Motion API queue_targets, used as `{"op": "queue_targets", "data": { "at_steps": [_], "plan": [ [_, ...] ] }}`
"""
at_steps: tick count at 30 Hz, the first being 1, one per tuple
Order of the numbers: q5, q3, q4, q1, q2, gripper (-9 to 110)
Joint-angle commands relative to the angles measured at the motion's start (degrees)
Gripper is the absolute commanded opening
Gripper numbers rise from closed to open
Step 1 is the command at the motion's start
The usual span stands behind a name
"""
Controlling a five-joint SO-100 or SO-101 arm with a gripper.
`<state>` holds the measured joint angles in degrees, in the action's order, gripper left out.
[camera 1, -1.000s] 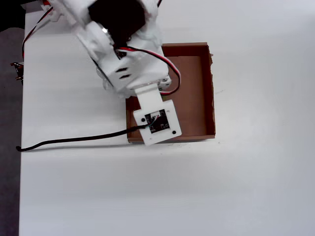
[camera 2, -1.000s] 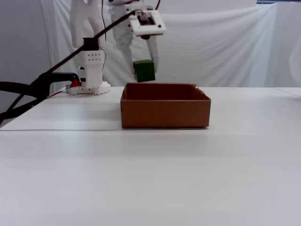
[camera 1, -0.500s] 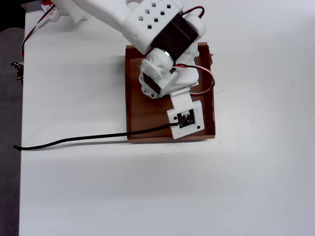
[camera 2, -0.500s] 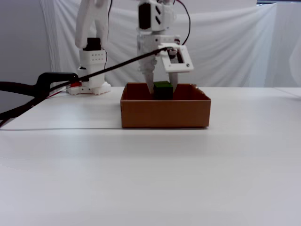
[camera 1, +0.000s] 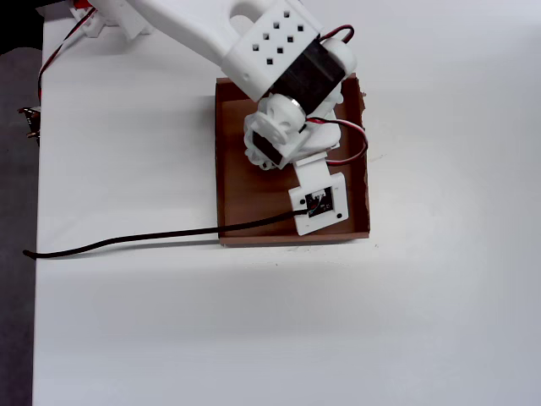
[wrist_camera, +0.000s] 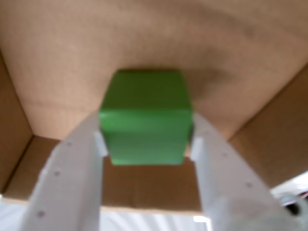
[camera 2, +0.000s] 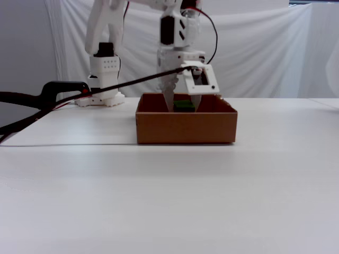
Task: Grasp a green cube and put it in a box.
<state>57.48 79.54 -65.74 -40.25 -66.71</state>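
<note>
The gripper (wrist_camera: pixel 146 144) is clenching the green cube (wrist_camera: pixel 144 115) inside the box (camera 1: pixel 228 161) — cube sitting at the wrist view's twelve o'clock.

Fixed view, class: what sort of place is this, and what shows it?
Probably a makeshift robot test bench: a bare white table, white sheets hung as a backdrop, and a small white arm whose gripper lowers a green cube into a cardboard box.
</note>
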Motion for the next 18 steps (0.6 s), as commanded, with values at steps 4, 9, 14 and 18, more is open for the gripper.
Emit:
{"op": "queue_targets", "data": {
  "at_steps": [4, 9, 14, 18],
  "plan": [
    [-0.1, -0.3, 0.8, -0.2, -3.4, 22],
    [0.2, 0.4, -1.1, 3.5, -11.9, 22],
    [-0.4, 3.1, -2.5, 11.4, -26.0, 22],
    [-1.1, 10.9, -6.3, 23.6, -39.6, 22]
  ]
}}
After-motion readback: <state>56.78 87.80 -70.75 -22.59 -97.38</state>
